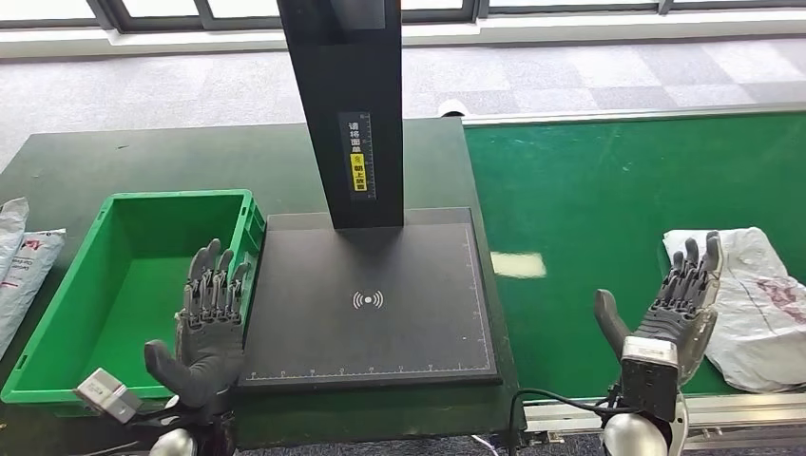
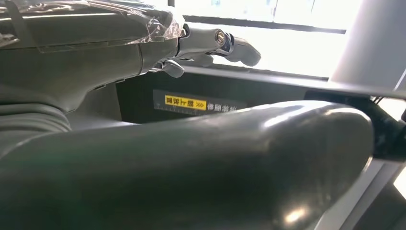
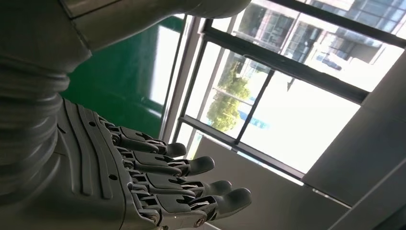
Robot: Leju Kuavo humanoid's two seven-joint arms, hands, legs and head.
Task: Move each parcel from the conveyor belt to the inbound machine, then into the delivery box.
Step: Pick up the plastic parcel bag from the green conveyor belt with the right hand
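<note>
Pickup step pending: right hand (image 1: pixel 680 299) hovering spread, empty, beside crumpled white plastic parcel (image 1: pixel 756 304) on green conveyor belt (image 1: pixel 589 199); next needing reach rightward, grasp. Left hand (image 1: pixel 211 318) spread, idling.

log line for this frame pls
left robot hand: open, over green box edge | right robot hand: open, beside parcel on belt | scanner plate: bare

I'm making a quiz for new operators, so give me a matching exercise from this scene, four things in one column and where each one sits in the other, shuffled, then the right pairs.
Things:
1. white parcel
2. green bin
3. left hand
4. black scanner plate

Places:
A. between the bin and the conveyor belt
B. on the belt, beside the right hand
C. far left, on the dark table
D. over the bin's right edge

Pairs: 1-B, 2-C, 3-D, 4-A
</note>
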